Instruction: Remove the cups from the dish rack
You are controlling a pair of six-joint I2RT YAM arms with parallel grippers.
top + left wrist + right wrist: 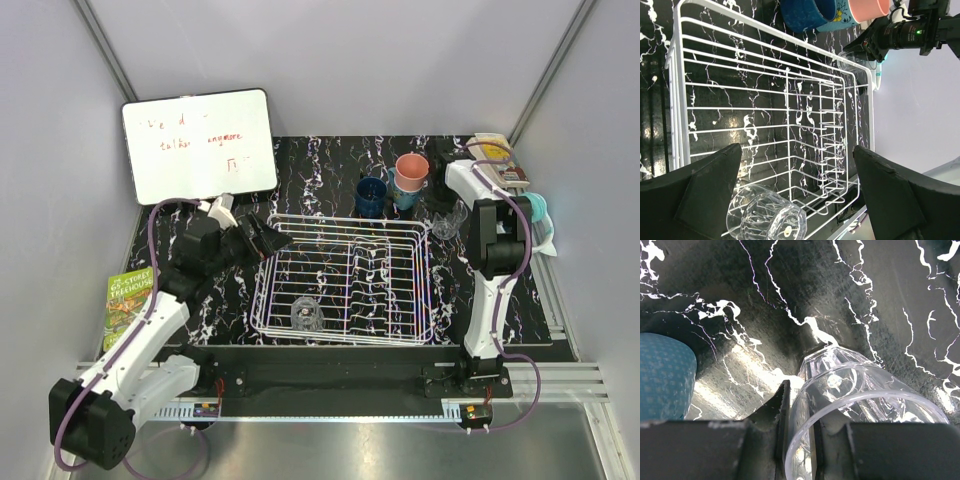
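The white wire dish rack (345, 225) sits mid-table and holds one clear glass (307, 315) upside down near the front; this glass also shows in the left wrist view (765, 216). My left gripper (268, 238) is open and empty over the rack's (770, 75) far-left corner. My right gripper (452, 212) is shut on the rim of the second clear glass (865, 395), one finger inside it, low over the table right of the rack. The dark blue cup (371, 196) stands behind the rack, next to the pink tumbler (411, 171), which sits in the teal mug (404, 197).
A whiteboard (200, 145) leans at the back left. A green book (128, 305) lies at the left edge. A small box (497, 150) and a teal-and-white object (541, 218) sit by the right wall. Grey walls enclose the table.
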